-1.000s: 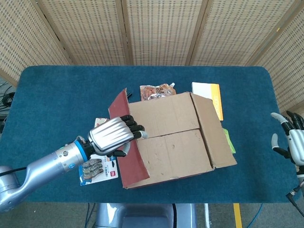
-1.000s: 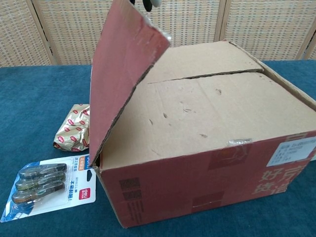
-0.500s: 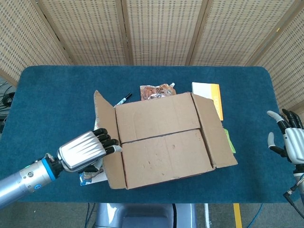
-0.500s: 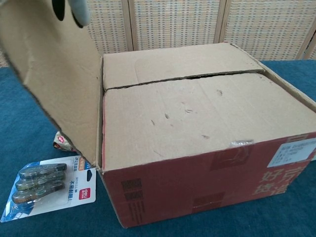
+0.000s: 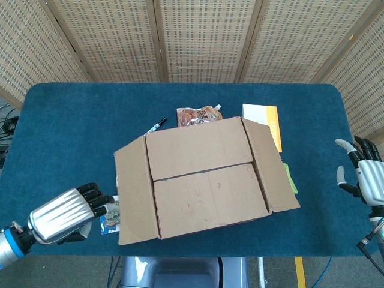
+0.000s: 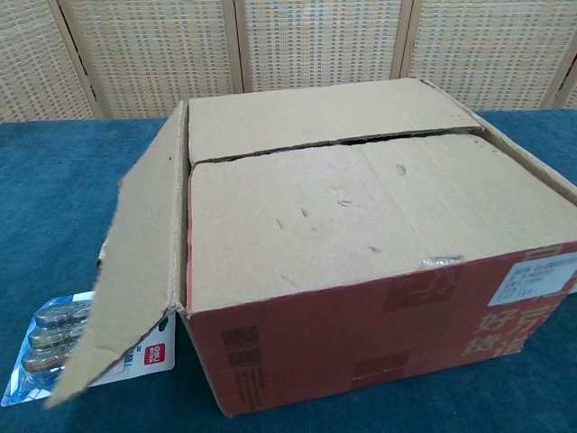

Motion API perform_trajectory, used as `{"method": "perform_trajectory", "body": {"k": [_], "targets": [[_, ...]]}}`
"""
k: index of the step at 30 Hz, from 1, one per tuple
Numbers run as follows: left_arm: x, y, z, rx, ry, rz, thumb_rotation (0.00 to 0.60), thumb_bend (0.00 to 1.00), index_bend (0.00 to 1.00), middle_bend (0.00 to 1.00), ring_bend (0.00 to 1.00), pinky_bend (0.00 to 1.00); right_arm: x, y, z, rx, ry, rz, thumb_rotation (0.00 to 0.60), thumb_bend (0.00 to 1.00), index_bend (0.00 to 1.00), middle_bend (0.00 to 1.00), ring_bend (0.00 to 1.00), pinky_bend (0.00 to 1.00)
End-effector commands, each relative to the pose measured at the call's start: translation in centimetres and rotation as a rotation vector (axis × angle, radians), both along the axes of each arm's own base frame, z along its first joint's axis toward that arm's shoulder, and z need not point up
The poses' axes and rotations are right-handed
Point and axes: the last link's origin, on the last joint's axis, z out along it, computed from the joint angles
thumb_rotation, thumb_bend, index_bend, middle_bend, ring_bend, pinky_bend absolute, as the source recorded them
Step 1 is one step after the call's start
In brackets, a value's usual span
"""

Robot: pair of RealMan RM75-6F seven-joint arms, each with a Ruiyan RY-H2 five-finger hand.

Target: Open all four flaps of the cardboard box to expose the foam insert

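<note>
The cardboard box (image 5: 207, 180) (image 6: 361, 244) sits mid-table. Its left flap (image 5: 133, 189) (image 6: 131, 271) is folded out and slopes down over the side. The right flap (image 5: 270, 165) is folded outward too. The two long flaps (image 5: 204, 171) (image 6: 352, 189) lie closed, so the foam insert is hidden. My left hand (image 5: 66, 213) is off the flap at the front left of the table, fingers loosely curled and holding nothing. My right hand (image 5: 363, 174) hovers at the table's right edge, fingers spread and empty. Neither hand shows in the chest view.
A blister pack of tools (image 5: 110, 219) (image 6: 54, 347) lies partly under the left flap. A black pen (image 5: 157, 125), a snack pouch (image 5: 197, 114) and a white-and-orange booklet (image 5: 267, 120) lie behind the box. A green item (image 5: 289, 177) peeks out at its right.
My left hand swung the left flap from upright out to the left, let it go and pulled back toward the table's front left. The right hand barely shifted.
</note>
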Motion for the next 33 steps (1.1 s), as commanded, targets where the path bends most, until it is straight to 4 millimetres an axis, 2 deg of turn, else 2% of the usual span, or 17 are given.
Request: {"method": "perform_trajectory", "body": {"k": [1, 5, 8, 19, 22, 26, 33], "targets": [[-0.9, -0.3, 0.6, 0.014, 0.003, 0.019, 0.278, 0.98, 0.24, 0.28, 0.30, 0.24, -0.1, 0.0, 0.0, 0.000, 0.000, -0.004, 0.600, 0.67, 0.14, 0.21, 0.00, 0.00], [-1.5, 0.2, 0.2, 0.020, -0.018, 0.052, 0.279, 0.81, 0.23, 0.24, 0.30, 0.24, -0.2, 0.2, -0.2, 0.007, -0.002, -0.005, 0.600, 0.67, 0.13, 0.21, 0.00, 0.00], [-1.8, 1.1, -0.7, 0.056, -0.039, 0.051, 0.282, 0.73, 0.22, 0.21, 0.26, 0.24, -0.3, 0.4, -0.5, 0.015, 0.000, -0.004, 0.600, 0.67, 0.13, 0.21, 0.00, 0.00], [-2.2, 4.4, -4.7, 0.244, -0.116, 0.066, 0.283, 0.68, 0.20, 0.14, 0.20, 0.24, -0.6, 0.7, -1.1, 0.017, 0.006, -0.001, 0.600, 0.67, 0.13, 0.21, 0.00, 0.00], [-2.3, 5.2, -5.4, 0.274, -0.109, 0.081, 0.274, 0.63, 0.19, 0.12, 0.20, 0.24, -0.6, 0.6, -1.1, 0.016, 0.003, -0.002, 0.600, 0.67, 0.13, 0.21, 0.00, 0.00], [-2.0, 6.2, -6.6, 0.289, -0.091, 0.089, 0.224, 0.53, 0.16, 0.09, 0.19, 0.21, -0.7, 0.6, -1.2, 0.020, -0.001, -0.002, 0.600, 0.67, 0.13, 0.21, 0.00, 0.00], [0.2, 8.1, -9.2, 0.304, -0.087, 0.080, 0.184, 0.38, 0.13, 0.03, 0.12, 0.19, -0.9, 1.0, -1.3, 0.015, -0.007, 0.000, 0.600, 0.67, 0.13, 0.21, 0.00, 0.00]]}}
